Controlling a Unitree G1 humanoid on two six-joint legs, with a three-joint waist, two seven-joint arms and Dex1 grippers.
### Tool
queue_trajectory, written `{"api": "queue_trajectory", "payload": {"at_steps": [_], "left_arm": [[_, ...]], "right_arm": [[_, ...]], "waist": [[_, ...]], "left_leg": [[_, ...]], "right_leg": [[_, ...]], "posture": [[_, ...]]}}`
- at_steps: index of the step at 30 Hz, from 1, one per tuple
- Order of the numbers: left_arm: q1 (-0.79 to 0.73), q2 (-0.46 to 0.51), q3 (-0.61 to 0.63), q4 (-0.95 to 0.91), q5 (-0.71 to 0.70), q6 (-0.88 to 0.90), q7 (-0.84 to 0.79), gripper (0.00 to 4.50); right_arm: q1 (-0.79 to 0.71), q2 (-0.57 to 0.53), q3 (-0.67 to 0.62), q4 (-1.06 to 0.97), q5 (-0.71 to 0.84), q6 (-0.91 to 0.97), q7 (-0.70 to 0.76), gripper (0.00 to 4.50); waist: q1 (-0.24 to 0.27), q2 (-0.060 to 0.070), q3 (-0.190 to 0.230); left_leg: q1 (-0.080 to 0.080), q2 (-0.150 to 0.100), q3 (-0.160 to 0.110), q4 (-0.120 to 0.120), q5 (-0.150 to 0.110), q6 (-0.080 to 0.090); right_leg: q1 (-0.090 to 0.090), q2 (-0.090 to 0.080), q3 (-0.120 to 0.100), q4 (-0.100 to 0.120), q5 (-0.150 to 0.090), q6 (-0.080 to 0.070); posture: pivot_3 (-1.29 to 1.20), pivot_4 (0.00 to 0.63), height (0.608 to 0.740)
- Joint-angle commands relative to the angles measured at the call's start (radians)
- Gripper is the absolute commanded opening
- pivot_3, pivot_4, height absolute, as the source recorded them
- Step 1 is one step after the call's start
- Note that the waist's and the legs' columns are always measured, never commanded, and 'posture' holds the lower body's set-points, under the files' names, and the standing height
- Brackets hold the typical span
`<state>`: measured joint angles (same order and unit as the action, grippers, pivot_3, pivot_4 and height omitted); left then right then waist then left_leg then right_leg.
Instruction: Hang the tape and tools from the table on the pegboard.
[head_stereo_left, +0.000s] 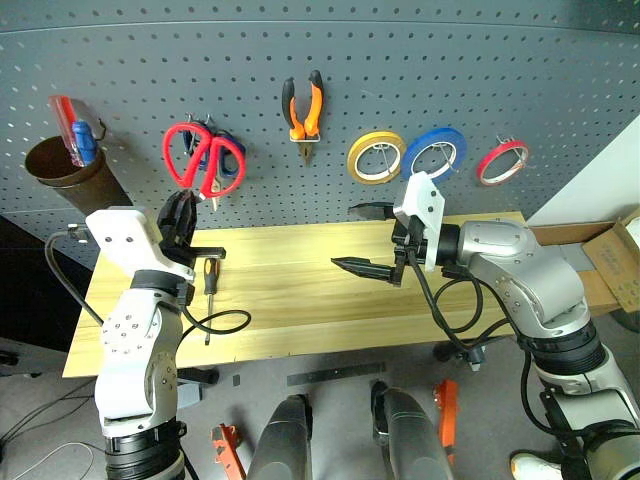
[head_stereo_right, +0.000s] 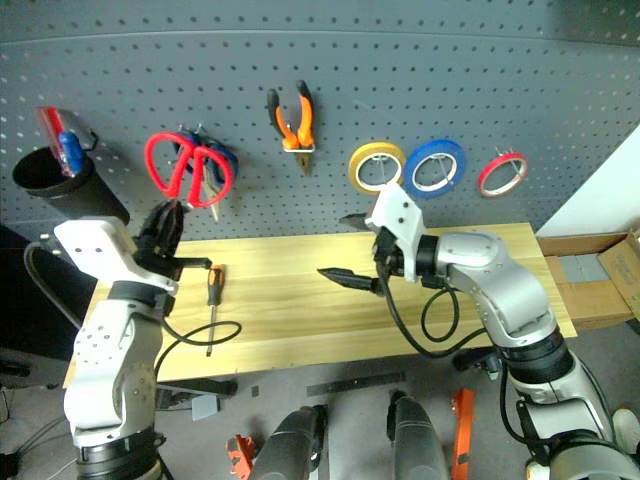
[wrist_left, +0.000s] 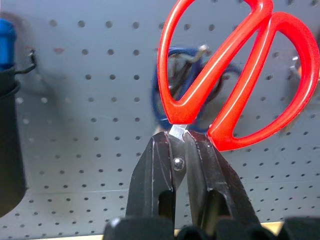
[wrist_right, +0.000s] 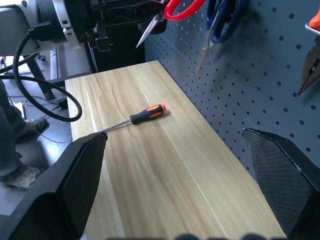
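Left gripper (wrist_left: 179, 150) is pinching the red-handled scissors (wrist_left: 235, 75) right at the pivot, up by the pegboard (head_stereo_left: 400, 80). Right gripper (head_stereo_left: 372, 240) is hanging wide open, its wrist view catching the screwdriver (wrist_right: 134, 118) lying on the table (wrist_right: 165, 170).

Even, bright overhead light. Soft shadows fall beneath the items hung on the pegboard (head_stereo_left: 450, 70). Its top edge bows in both eye views. The blue-handled scissors (wrist_left: 167, 100) appear out of focus.

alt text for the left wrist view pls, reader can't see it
The left gripper is shut on the steel blades of the red-handled scissors, holding their handle loops up against the dark grey pegboard. Blue-handled scissors hang on the board right behind them, and a dark cup sits at one edge.
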<state>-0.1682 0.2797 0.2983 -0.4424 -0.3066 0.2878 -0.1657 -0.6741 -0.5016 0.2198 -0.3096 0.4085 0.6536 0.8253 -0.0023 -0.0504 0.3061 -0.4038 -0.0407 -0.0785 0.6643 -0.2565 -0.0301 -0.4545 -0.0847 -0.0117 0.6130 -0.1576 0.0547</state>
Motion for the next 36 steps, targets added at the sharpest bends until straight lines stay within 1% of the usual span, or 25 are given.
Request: {"api": "queue_trajectory", "payload": {"at_steps": [1, 12, 18, 22, 27, 32, 34, 35, 36], "left_arm": [[-0.009, 0.009, -0.004, -0.039, 0.009, -0.025, 0.002, 0.05], [-0.017, -0.002, 0.037, 0.002, 0.016, -0.026, 0.06, 0.05], [-0.02, 0.018, -0.004, 0.03, 0.034, 0.014, 0.041, 0.05], [-0.042, 0.024, -0.023, 0.067, 0.048, 0.03, 0.039, 0.05], [-0.075, -0.012, 0.0, 0.12, 0.046, 0.029, 0.098, 0.05], [-0.082, -0.031, -0.009, 0.135, 0.052, 0.041, 0.127, 0.05], [-0.086, -0.039, -0.009, 0.137, 0.046, 0.043, 0.134, 0.78], [-0.088, -0.044, -0.01, 0.135, 0.035, 0.04, 0.127, 0.98], [-0.088, -0.048, -0.013, 0.129, 0.024, 0.039, 0.12, 1.3]], "right_arm": [[0.009, 0.001, -0.02, -0.043, 0.01, -0.004, -0.002, 4.5], [0.019, -0.003, -0.024, -0.056, 0.01, 0.007, -0.008, 4.5], [0.018, 0.003, -0.024, -0.057, 0.01, 0.009, -0.015, 4.5], [0.007, 0.016, -0.03, -0.056, 0.014, -0.001, -0.028, 4.5], [-0.024, 0.08, -0.072, -0.054, 0.018, -0.048, -0.082, 4.5], [-0.03, 0.094, -0.077, -0.057, 0.014, -0.06, -0.093, 4.5], [-0.027, 0.093, -0.072, -0.06, 0.012, -0.061, -0.093, 4.5], [-0.025, 0.092, -0.07, -0.062, 0.01, -0.062, -0.092, 4.5], [-0.023, 0.091, -0.067, -0.064, 0.008, -0.062, -0.092, 4.5]], "waist": [[0.0, 0.0, 0.0], [-0.001, 0.0, -0.001], [-0.001, 0.0, -0.001], [-0.001, 0.0, -0.001], [-0.003, 0.0, -0.001], [-0.004, 0.0, -0.002], [-0.004, 0.001, -0.002], [-0.005, 0.001, -0.002], [-0.005, 0.001, -0.002]], "left_leg": [[0.0, 0.0, 0.0, 0.0, 0.0, 0.0], [0.001, 0.0, 0.001, 0.0, 0.0, 0.0], [0.001, 0.0, 0.001, 0.0, 0.0, 0.0], [0.001, 0.0, 0.001, 0.0, 0.0, 0.0], [0.001, 0.0, 0.001, 0.0, 0.0, 0.0], [0.001, 0.0, 0.0, 0.001, 0.0, 0.0], [0.001, 0.0, 0.001, 0.001, 0.0, 0.0], [0.001, 0.0, 0.001, 0.001, 0.0, 0.0], [0.001, 0.0, 0.001, 0.001, 0.0, 0.0]], "right_leg": [[0.0, 0.0, 0.0, 0.0, 0.0, 0.0], [0.0, 0.0, 0.0, 0.001, 0.0, 0.0], [0.0, 0.0, 0.0, 0.001, 0.0, 0.0], [0.0, 0.0, 0.0, 0.001, 0.0, 0.0], [0.0, 0.0, 0.0, 0.002, 0.0, 0.0], [0.0, 0.0, 0.0, 0.002, 0.001, 0.0], [0.0, 0.0, 0.0, 0.002, 0.001, 0.0], [0.0, 0.0, 0.0, 0.002, 0.001, 0.0], [0.0, 0.0, 0.001, 0.003, 0.001, 0.0]], "posture": [[0.0, 0.232, 0.74], [-0.01, 0.24, 0.74], [-0.01, 0.244, 0.74], [-0.02, 0.25, 0.74], [-0.02, 0.254, 0.74], [-0.03, 0.255, 0.74], [-0.03, 0.254, 0.74], [-0.03, 0.254, 0.74], [-0.03, 0.254, 0.74]]}}
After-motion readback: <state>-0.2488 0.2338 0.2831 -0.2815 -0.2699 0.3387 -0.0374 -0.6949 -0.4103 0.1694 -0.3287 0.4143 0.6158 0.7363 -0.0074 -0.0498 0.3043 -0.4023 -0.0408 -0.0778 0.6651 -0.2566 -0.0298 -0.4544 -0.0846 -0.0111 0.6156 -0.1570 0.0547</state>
